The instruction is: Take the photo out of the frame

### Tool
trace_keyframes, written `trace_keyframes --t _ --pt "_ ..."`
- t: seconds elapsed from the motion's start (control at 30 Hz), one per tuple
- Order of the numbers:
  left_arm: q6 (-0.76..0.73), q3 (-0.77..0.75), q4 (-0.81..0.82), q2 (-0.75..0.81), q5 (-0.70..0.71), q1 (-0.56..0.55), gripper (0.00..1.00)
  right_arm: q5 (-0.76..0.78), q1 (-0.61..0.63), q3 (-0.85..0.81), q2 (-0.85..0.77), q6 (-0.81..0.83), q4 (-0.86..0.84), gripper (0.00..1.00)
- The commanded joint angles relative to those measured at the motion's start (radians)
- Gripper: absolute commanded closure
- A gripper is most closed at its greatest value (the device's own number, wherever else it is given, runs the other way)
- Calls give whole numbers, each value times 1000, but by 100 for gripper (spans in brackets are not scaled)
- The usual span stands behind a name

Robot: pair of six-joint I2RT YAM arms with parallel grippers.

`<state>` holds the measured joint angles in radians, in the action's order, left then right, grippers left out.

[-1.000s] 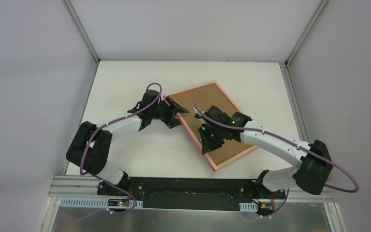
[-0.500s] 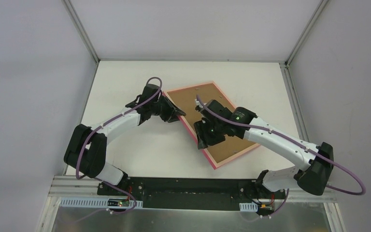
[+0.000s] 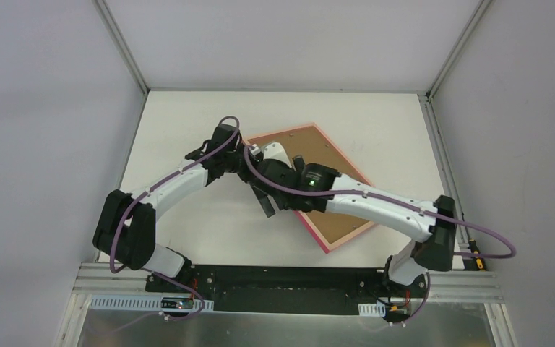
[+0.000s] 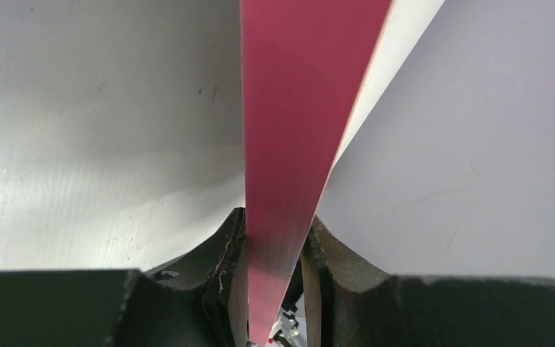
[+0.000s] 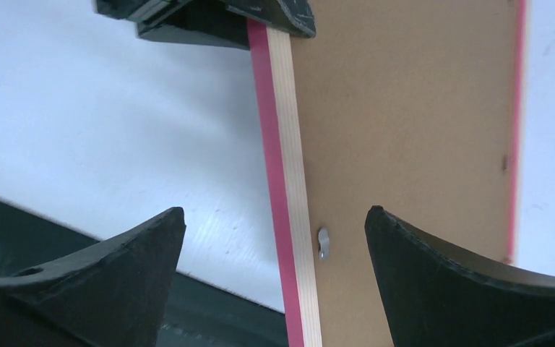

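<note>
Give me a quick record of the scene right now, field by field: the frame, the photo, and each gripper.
frame: back side up, held up by the left gripper, brown back board showing inside the pink border
photo: not visible, hidden under the back board
left gripper: shut on the frame's pink edge
right gripper: open above the frame's edge, a metal tab seen between its fingers
progress: photo not out yet

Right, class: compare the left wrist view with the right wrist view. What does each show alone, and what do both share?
Left wrist only: the pink edge of the frame end-on, pinched in the left hand. Right wrist only: the open right hand, the brown back board, a small metal tab. Both: the pink frame, the left hand gripping it, the white table.
</note>
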<state>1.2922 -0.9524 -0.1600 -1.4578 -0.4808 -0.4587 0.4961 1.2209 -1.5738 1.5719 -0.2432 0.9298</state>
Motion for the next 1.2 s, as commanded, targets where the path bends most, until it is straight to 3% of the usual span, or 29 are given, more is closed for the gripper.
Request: trace_keyframes --t 0.0,0.1,0.4,0.83,0.97,1.03,1.17 --pt "130 -39 -59 49 -70 0 100 211 18 -34 104 54 24 4" --pt "157 -39 -65 56 -81 2 100 253 21 -35 151 91 28 13" --pt "213 -33 -77 79 -95 2 100 361 51 -14 224 143 5 29" --pt "202 -24 -113 112 -104 3 98 492 81 58 273 113 -11 44" --pt "196 -17 -115 124 -96 5 88 524 81 90 285 114 -33 57" --pt "191 -13 -116 134 -89 7 78 551 80 92 293 111 -30 70" --pt "160 -5 -125 164 -74 19 56 586 79 93 284 118 -30 87"
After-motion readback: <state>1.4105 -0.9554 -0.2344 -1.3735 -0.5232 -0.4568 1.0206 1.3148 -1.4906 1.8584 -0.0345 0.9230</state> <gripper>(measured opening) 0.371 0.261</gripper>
